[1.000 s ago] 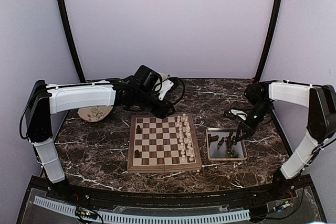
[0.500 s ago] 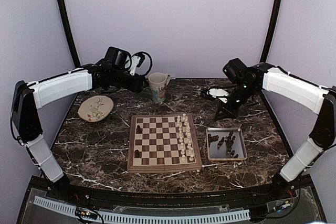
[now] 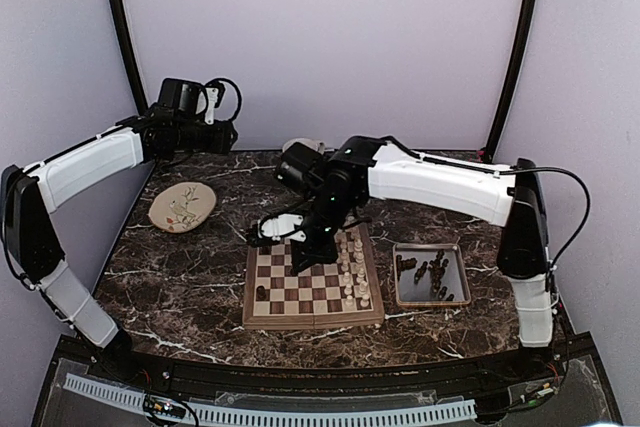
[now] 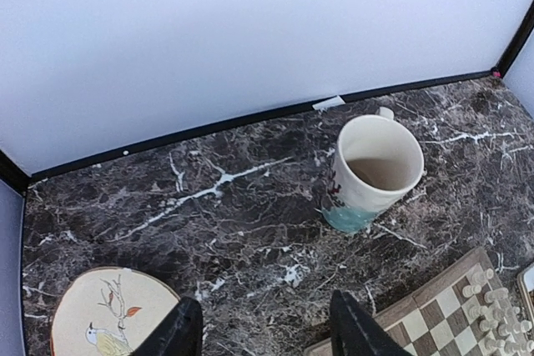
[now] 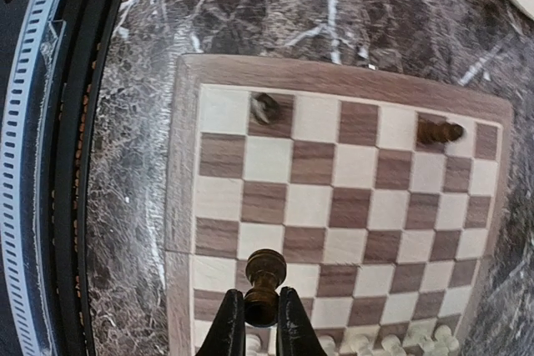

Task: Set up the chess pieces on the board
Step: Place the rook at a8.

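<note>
The chessboard (image 3: 300,317) lies in the middle of the table, with two dark brown pieces (image 3: 264,245) on its left column and cream-white chessmen (image 3: 355,267) along its right side. My right gripper (image 3: 303,262) reaches over the board's left half. In the right wrist view it (image 5: 260,316) is shut on a dark brown pawn (image 5: 265,283), held above the board (image 5: 188,206). Two dark pieces (image 5: 266,107) stand on the far row there. My left gripper (image 4: 267,335) is open and empty, held high over the back-left table (image 3: 226,135).
A metal tray (image 3: 402,297) right of the board holds several dark brown pieces (image 3: 432,269). A bird-patterned plate (image 3: 182,207) lies at the left. A white mug (image 4: 373,171) stands behind the board, mostly hidden by the right arm in the top view.
My right arm has swung from the tray, round by the back right, to over the board's left half, holding a dark pawn. My left arm has drawn back, up and left, away from the mug.
</note>
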Available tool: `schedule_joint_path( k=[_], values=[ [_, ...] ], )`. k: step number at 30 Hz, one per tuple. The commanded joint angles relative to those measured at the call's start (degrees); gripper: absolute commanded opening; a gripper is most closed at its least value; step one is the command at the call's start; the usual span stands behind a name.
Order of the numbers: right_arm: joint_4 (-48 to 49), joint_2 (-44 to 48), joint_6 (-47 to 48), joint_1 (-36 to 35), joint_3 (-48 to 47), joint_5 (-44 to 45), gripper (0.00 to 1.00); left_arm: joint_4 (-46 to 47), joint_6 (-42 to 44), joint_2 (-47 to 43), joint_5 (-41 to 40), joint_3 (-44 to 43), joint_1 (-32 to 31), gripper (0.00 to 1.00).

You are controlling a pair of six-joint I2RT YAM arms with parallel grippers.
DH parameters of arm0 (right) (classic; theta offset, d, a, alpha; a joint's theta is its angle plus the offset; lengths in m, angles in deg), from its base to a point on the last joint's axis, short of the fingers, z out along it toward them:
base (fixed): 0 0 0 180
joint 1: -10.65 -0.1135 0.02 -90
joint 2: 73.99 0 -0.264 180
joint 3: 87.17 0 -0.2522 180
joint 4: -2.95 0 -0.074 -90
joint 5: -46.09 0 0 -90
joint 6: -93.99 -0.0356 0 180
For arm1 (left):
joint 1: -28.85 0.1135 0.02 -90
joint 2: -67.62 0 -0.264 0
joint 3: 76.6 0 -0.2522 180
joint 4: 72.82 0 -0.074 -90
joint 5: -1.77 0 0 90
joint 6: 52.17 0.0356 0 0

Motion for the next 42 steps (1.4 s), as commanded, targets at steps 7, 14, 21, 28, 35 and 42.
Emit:
schedule_joint_path(
  k=[7, 14, 21, 28, 35, 42],
  values=[
    [-2.69, -11.17, 1.33, -8.36, -11.19, 1.34, 0.03, 4.47, -0.48, -6.56, 0.18, 2.16, 3.61, 0.53],
    [-2.88, -16.06, 0.33, -9.37, -14.86, -0.11, 0.04, 5.52, -1.84, -7.52, 4.01, 2.67, 4.8, 0.53],
    [-2.0, -18.16, 0.0, -9.7, -16.56, -0.68, 0.03, 5.27, -1.98, -7.33, 6.21, 2.48, 4.77, 0.53],
    [-2.66, -20.78, 0.26, -9.79, -19.44, -1.66, 0.04, 5.01, -2.17, -6.87, 7.88, 2.22, 4.75, 0.52],
    [-1.46, -21.66, 0.98, -10.13, -19.18, -0.43, 0.04, 4.87, -1.9, -6.78, 8.4, 2.17, 4.8, 0.52],
    [-1.1, -22.29, 1.0, -10.25, -19.49, 0.11, 0.04, 4.85, -2.08, -6.52, 9.4, 2.01, 4.8, 0.52]
  ],
)
